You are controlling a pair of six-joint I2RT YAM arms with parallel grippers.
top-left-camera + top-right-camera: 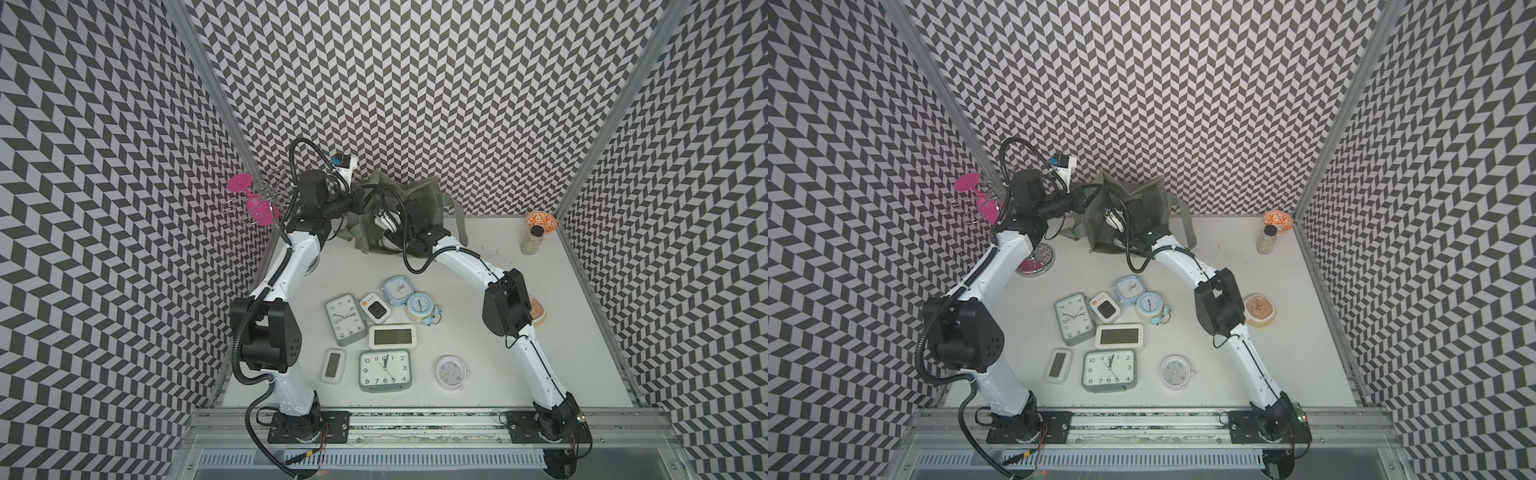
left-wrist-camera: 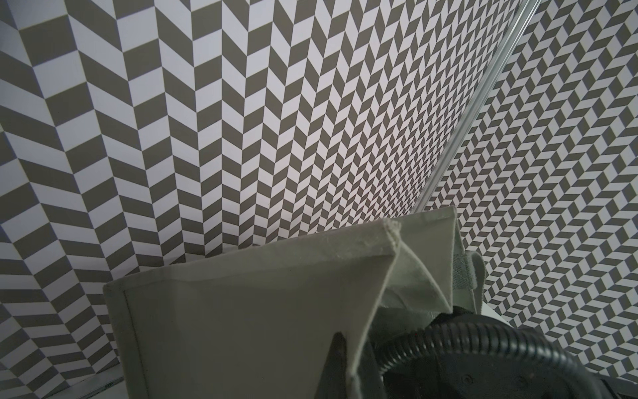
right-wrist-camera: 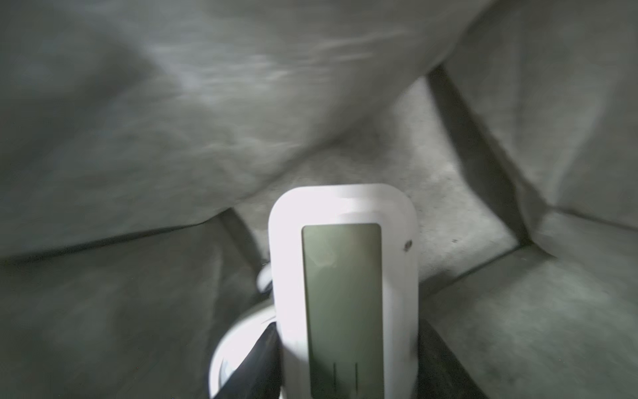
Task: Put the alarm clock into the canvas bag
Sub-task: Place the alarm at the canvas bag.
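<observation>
The grey-green canvas bag [image 1: 428, 195] [image 1: 1152, 197] stands at the back of the table with its mouth open. My left gripper [image 1: 359, 198] [image 1: 1080, 198] is shut on the bag's rim; in the left wrist view its dark fingers [image 2: 337, 359] pinch the fabric edge [image 2: 241, 311]. My right arm reaches down into the bag, so its jaws are hidden in both top views. In the right wrist view my right gripper [image 3: 348, 345] is shut on a white digital alarm clock [image 3: 341, 276] inside the bag [image 3: 172, 138], well above its floor. A white rounded thing [image 3: 231, 349] lies beside it.
Several more clocks lie mid-table, among them a grey square one [image 1: 345, 320] and a pale round one [image 1: 451, 372]. A pink glass and wire rack [image 1: 253, 203] stand at the back left, a jar [image 1: 532, 243] and an orange bowl [image 1: 540, 222] at the back right.
</observation>
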